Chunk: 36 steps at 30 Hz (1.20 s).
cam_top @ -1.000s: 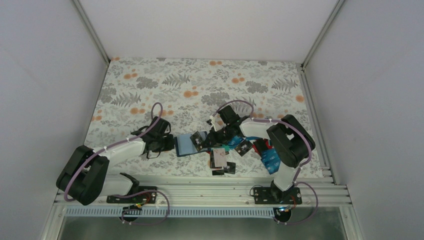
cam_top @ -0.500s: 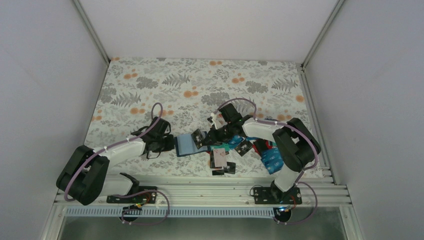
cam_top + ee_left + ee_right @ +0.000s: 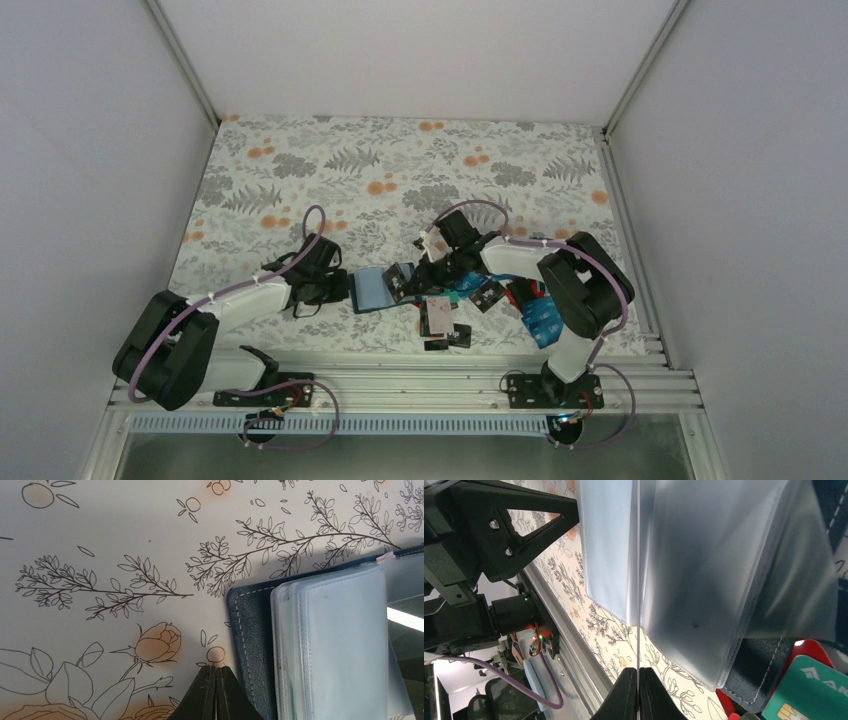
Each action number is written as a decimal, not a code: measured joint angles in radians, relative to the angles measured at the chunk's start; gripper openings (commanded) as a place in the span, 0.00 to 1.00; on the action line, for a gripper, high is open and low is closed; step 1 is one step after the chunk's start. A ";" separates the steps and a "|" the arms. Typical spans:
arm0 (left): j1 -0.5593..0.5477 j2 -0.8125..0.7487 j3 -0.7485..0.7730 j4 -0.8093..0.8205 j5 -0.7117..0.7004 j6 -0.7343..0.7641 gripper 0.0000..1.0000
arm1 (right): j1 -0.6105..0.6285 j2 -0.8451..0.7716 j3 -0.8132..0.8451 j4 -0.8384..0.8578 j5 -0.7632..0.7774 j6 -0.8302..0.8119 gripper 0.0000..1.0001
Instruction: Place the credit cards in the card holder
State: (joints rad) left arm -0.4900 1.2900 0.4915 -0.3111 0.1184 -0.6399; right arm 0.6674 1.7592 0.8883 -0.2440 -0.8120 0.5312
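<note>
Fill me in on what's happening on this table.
Two robot arms are working on an open navy folding card holder with clear plastic sleeves. The left gripper, jaws shut, sits at its outer edge. The right gripper, jaws shut, seems to pinch a dark credit card edge-on. The coloured plastic credit cards lie loose on the floral cloth nearby.

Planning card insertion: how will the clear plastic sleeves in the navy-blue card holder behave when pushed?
The clear plastic sleeves look thin and probably floppy: in the right wrist view one seems bowed. Their glossy sheen suggests slipperiness. The stitched navy-blue card holder is likely light, so it may slide on the floral tablecloth.
</note>
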 measured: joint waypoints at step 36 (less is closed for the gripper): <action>0.000 0.013 -0.009 0.048 0.025 -0.001 0.02 | 0.013 0.129 0.012 0.137 -0.096 -0.007 0.04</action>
State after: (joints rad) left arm -0.4896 1.3033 0.4824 -0.2630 0.1436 -0.6407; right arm 0.6804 1.8877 0.9005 -0.1074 -0.9077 0.5243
